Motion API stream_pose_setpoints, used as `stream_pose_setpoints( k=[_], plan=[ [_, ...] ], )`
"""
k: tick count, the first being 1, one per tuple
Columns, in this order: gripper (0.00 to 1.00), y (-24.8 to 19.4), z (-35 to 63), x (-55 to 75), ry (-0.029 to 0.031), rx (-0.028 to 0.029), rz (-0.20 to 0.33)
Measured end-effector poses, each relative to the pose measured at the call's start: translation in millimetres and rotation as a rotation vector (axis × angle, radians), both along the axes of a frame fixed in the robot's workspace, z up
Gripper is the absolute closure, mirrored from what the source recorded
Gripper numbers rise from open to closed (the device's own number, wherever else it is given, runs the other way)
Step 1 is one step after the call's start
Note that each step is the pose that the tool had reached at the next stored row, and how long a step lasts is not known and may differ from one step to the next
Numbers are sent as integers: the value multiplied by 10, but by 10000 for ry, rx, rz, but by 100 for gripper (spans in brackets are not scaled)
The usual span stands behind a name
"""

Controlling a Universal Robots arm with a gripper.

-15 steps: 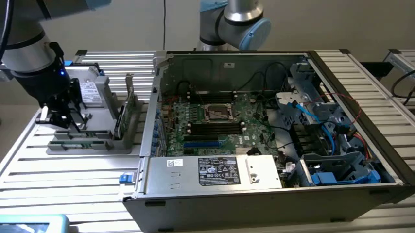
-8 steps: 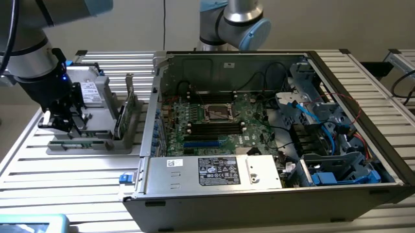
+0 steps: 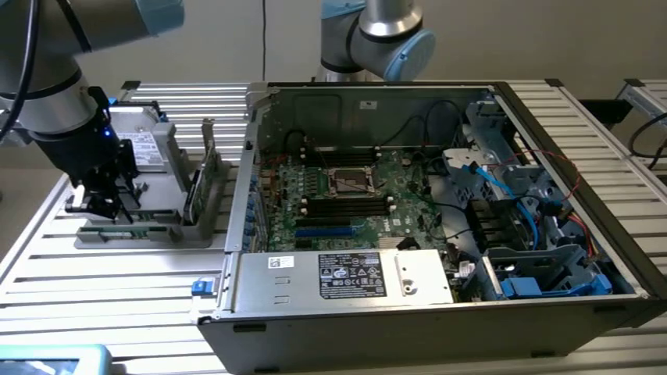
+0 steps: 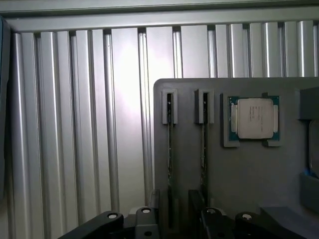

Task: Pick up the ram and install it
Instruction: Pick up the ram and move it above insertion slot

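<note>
Under my gripper (image 4: 174, 215), two ram sticks (image 4: 169, 149) stand on edge in the gray holder (image 4: 239, 179), a narrow lane between them. Bare counter (image 4: 75, 124) lies open beside it; the computer case (image 3: 417, 281) walls off the exterior view's right.

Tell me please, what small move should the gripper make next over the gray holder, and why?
Probably a slow, straight descent onto the ram. The open gripper hangs above the gray holder and holds nothing, and this ram stands on edge in its slot, about under the gripper. A second ram stick stands close beside it, so the descent should be careful.
</note>
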State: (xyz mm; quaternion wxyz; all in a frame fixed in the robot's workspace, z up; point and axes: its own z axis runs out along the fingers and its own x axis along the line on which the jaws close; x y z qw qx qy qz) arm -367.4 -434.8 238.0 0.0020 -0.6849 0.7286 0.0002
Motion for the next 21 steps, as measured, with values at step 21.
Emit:
stream_pose_setpoints(
  k=[21],
  plan=[
    [63,-2,-280,-19,-17,-13,-1]
  ],
)
